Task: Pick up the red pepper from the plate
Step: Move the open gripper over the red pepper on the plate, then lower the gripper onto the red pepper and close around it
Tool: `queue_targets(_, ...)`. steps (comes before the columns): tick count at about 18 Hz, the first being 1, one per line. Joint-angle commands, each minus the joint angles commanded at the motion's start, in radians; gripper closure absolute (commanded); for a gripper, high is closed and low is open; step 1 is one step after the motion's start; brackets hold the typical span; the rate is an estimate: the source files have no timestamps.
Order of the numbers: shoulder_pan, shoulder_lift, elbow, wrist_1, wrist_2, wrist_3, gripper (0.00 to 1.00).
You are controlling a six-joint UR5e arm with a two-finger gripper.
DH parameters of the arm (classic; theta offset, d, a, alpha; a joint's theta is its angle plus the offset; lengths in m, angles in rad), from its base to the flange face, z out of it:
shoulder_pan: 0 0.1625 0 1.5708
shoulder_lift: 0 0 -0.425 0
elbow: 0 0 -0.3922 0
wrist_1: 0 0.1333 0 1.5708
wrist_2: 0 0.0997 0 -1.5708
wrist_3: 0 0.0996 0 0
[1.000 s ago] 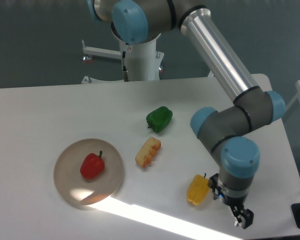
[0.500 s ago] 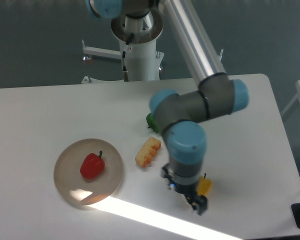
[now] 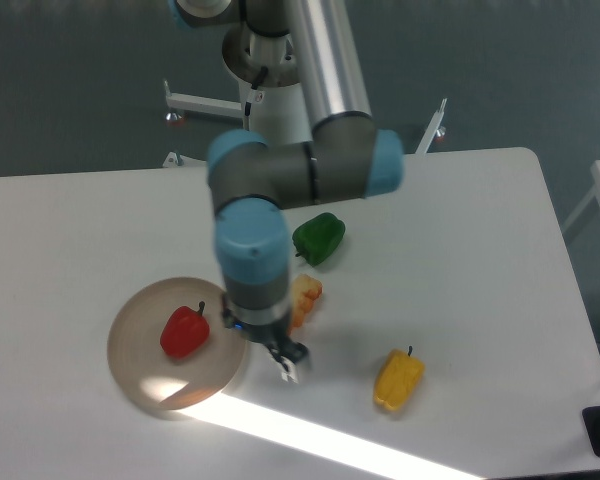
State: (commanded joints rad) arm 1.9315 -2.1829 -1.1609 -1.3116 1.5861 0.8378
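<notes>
The red pepper (image 3: 184, 332) lies on the round beige plate (image 3: 140, 365) at the left of the table, its dark stem pointing up. My gripper (image 3: 288, 364) hangs just past the plate's right rim, to the right of the pepper and apart from it. Nothing is between its fingers. The fingers are small and seen end-on, so the gap between them does not show.
A green pepper (image 3: 319, 238) lies behind the arm's wrist. An orange-and-cream toy food piece (image 3: 304, 296) is partly hidden by the wrist. A yellow pepper (image 3: 398, 378) rests at the right front. A bright strip of light crosses the table's front.
The arm has swept left across the table, from beside the yellow pepper to the plate's right rim. The peppers and the plate have not moved.
</notes>
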Motion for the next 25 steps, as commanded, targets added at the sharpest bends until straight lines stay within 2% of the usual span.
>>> queue_targets(3,-0.023,0.029,-0.061,0.006,0.008,-0.025,0.0)
queue_targets(11,-0.069,0.032,-0.106,0.014,0.006,-0.125,0.0)
queue_targets(13,-0.072,0.031,-0.127,0.041,0.006,-0.149,0.0)
queue_targets(15,-0.072,0.029,-0.16,0.098,0.006,-0.155,0.0)
queue_targets(16,-0.074,0.031,-0.169,0.104,0.006,-0.155,0.0)
queue_targets(25,-0.095,0.025,-0.183,0.104,0.02,-0.171,0.0)
